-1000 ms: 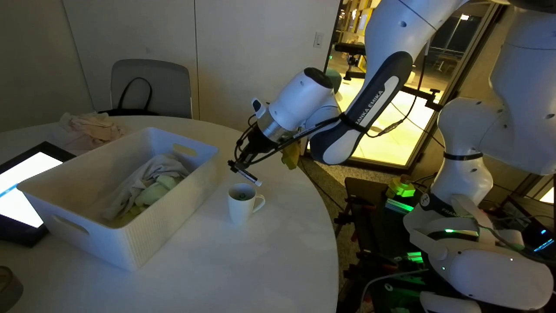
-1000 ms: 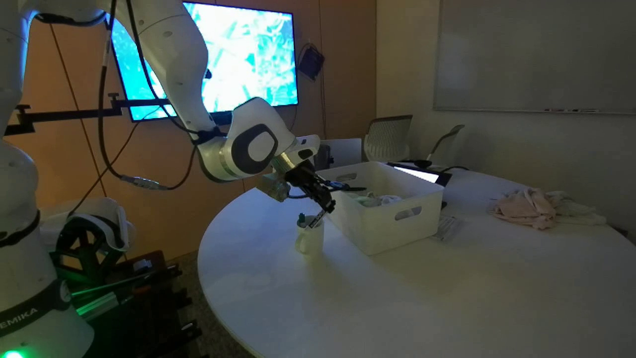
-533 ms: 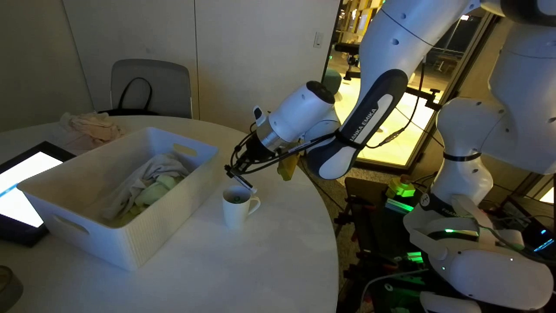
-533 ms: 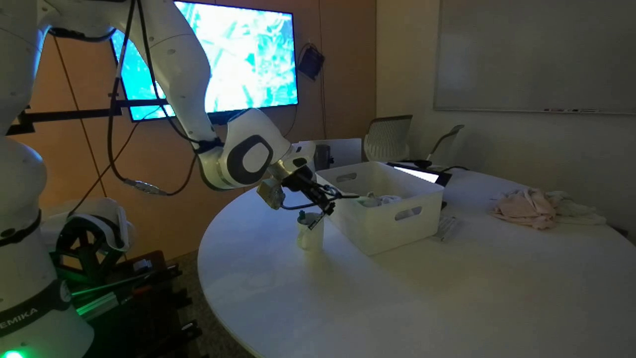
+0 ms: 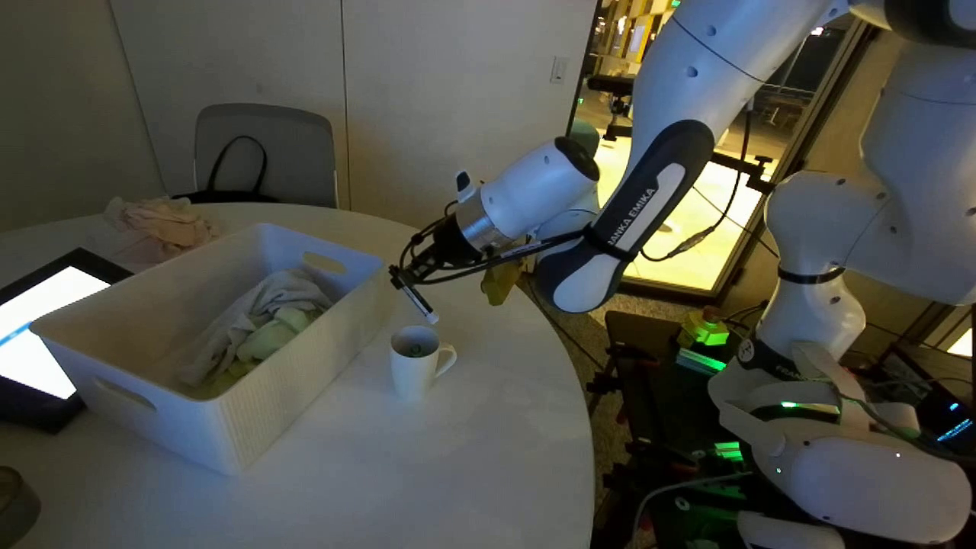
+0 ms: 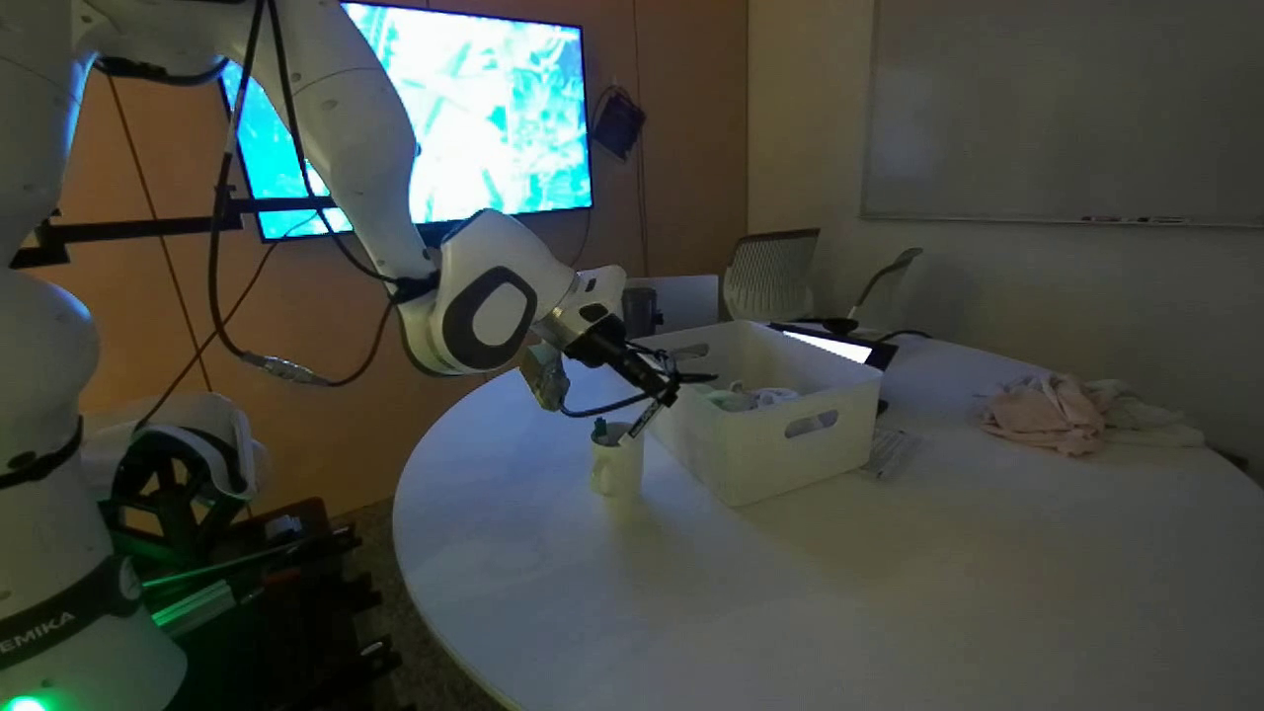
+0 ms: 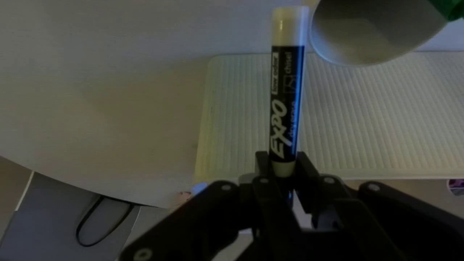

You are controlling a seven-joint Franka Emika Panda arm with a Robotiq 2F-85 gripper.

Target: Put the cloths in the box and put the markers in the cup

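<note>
- Bare table (image 5: 488, 465) is stretching from the handle side of the cup (image 5: 412, 374) to the curved edge; opposite, the box (image 5: 305, 374) is standing near, its tall wall limiting my room.
- I'm pinching one end of the marker (image 7: 286, 90) in the gripper (image 7: 282, 164); its pale far end is slanting down, hanging near the cup's rim.
- Only the wrist view is giving me the EXPO lettering.
- In an exterior view, a green cap (image 6: 599, 428) is poking above the rim.
- In an exterior view, I'm looking down on grey-white and yellow-green cloths (image 5: 267, 332) lying inside the box.
- A lit tablet (image 5: 38, 305) is sitting beside the box; a pinkish fabric heap (image 5: 164, 225) is lying apart on the table.
</note>
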